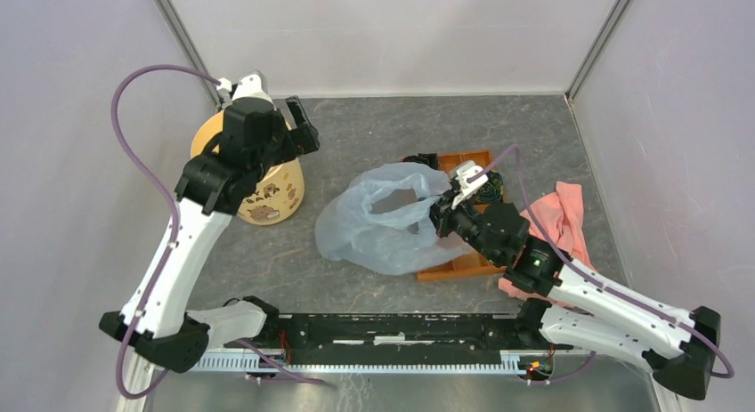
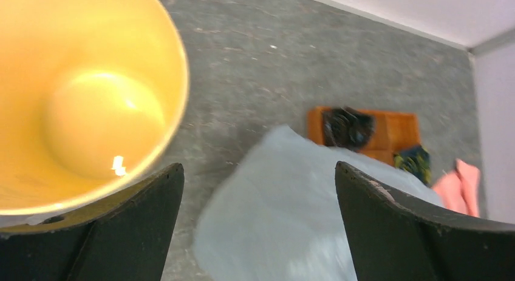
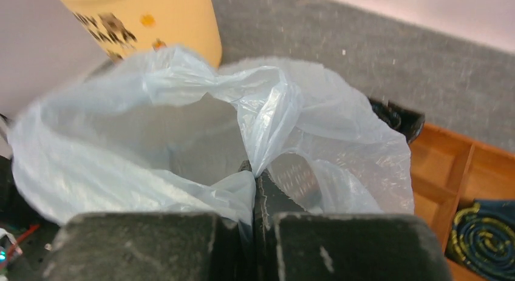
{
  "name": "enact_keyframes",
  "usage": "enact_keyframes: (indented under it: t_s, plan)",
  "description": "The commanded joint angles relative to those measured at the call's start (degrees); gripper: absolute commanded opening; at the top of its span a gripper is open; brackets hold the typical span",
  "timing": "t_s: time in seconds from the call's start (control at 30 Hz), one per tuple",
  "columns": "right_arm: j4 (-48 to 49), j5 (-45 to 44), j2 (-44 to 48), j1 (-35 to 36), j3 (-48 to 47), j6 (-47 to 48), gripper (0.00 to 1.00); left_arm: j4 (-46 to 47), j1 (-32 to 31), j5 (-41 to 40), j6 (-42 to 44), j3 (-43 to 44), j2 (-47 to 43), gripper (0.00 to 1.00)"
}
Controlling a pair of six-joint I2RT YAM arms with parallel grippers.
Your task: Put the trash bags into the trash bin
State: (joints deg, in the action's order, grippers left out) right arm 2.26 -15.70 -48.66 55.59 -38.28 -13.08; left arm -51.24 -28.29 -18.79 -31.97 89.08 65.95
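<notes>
**Trash bag point(image 1: 374, 225) pinched in our right gripper point(image 3: 260, 215)**

Pale lilac walls point(image 1: 392, 29) close us in, and the table point(image 1: 374, 127) is mottled grey. Our right jaws clamp the plastic, which billows ahead of them. Our left gripper point(image 2: 256, 170) gapes wide and empty, with the trash bin point(image 1: 271, 198) by its left finger. An orange tray point(image 1: 467, 163) lies just right of the clamped jaws.

pale blue bag point(image 1: 374, 225), cream-yellow bin point(image 1: 271, 198), orange tray point(image 1: 467, 163), pink cloth point(image 1: 561, 216)

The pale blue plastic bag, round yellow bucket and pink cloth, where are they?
Pale blue plastic bag point(image 1: 367, 236): top view, crumpled middle.
Round yellow bucket point(image 1: 271, 201): top view, printed side wall.
Pink cloth point(image 1: 563, 212): top view, upper fold.
</notes>
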Motion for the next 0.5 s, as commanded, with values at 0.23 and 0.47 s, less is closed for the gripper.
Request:
enact_keyframes:
  t_s: [0.23, 0.47]
  plan:
    - [-6.61, -2.5, 6.76, -0.2, -12.58, 6.6, 0.0, 2.75, 11.68, 0.43, 8.15, -1.58, 13.97, 0.98]
    - [-5.69, -3.34, 7.2, -0.08, -15.36, 8.3, 0.01, 2.44, 11.68, 0.79, 11.15, -6.02, 13.71, 0.73]
